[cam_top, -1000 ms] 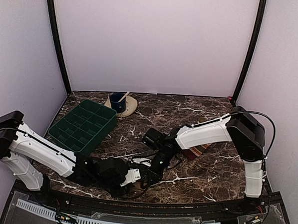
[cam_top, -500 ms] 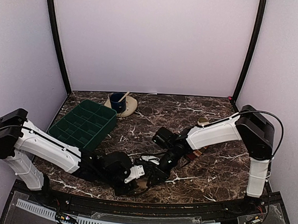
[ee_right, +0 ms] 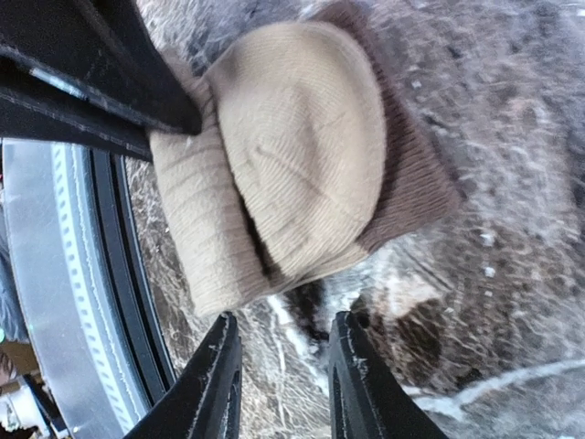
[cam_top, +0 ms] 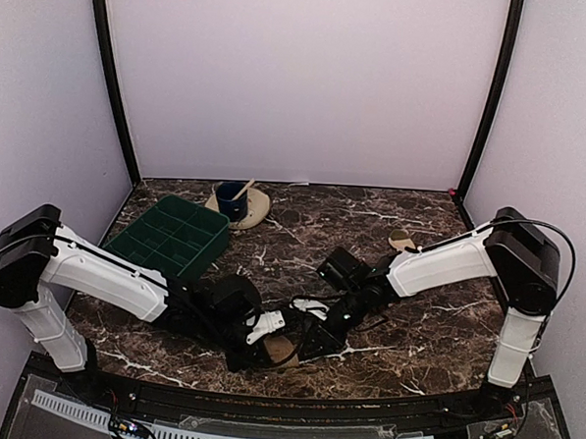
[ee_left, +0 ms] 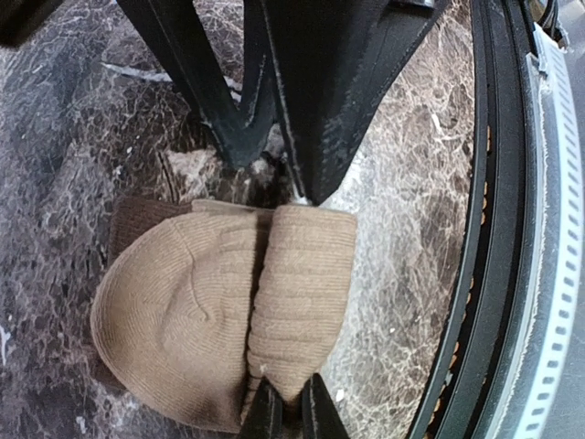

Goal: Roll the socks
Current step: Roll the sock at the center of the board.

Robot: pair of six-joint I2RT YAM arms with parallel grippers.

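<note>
Marbled dark counter (cam_top: 372,209), lilac walls behind.
Left gripper (ee_left: 291,410): narrow, pinching the ribbed fold of the tan sock (ee_left: 183,311), which lies rolled into a bundle at its tips, brown fabric (ee_right: 411,174) showing beneath.
Right gripper (ee_right: 283,366): jaws parted, empty, newly released and drawn back just short of the bundle.
Judgement: roll formed; only the left grip keeps it from loosening.

The socks (cam_top: 282,350) lie bundled together on the bench (cam_top: 372,209) close to its near edge, between the left pincer (ee_left: 291,412) on their left and the right pincer (ee_right: 283,320) on their right. A tray (cam_top: 200,264) sits farther back on the left; behind it, a cup (cam_top: 231,201) on a saucer (cam_top: 257,211)
</note>
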